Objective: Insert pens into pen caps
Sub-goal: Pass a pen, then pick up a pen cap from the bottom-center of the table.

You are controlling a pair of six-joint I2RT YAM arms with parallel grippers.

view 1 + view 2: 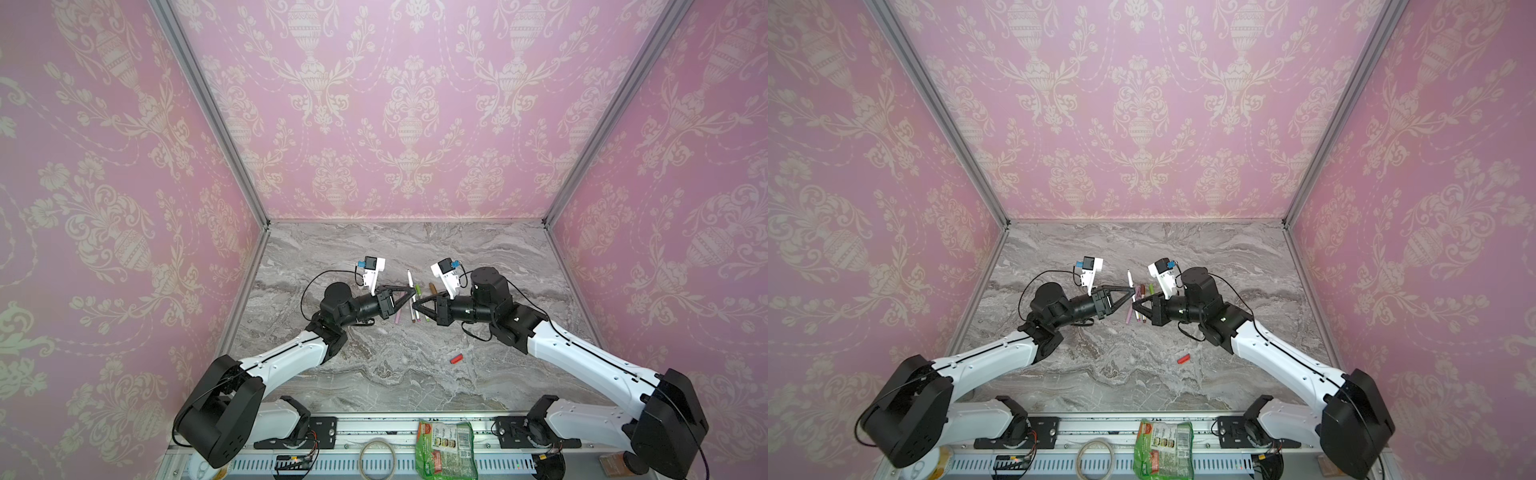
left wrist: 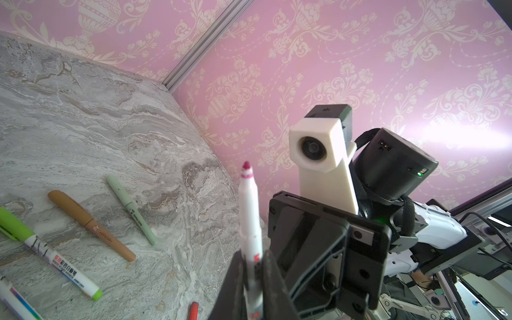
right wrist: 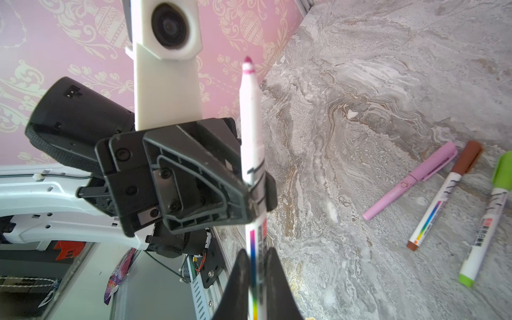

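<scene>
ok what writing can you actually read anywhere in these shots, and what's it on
"WHITE BOARD MARKER": on the green-capped white marker, beside unreadable Chinese characters.
Print on the tan pen and the pale green pen: too small to read.
Label on the held white pen: partly hidden by the left fingers.
Print on the green packet: blurred.
</scene>
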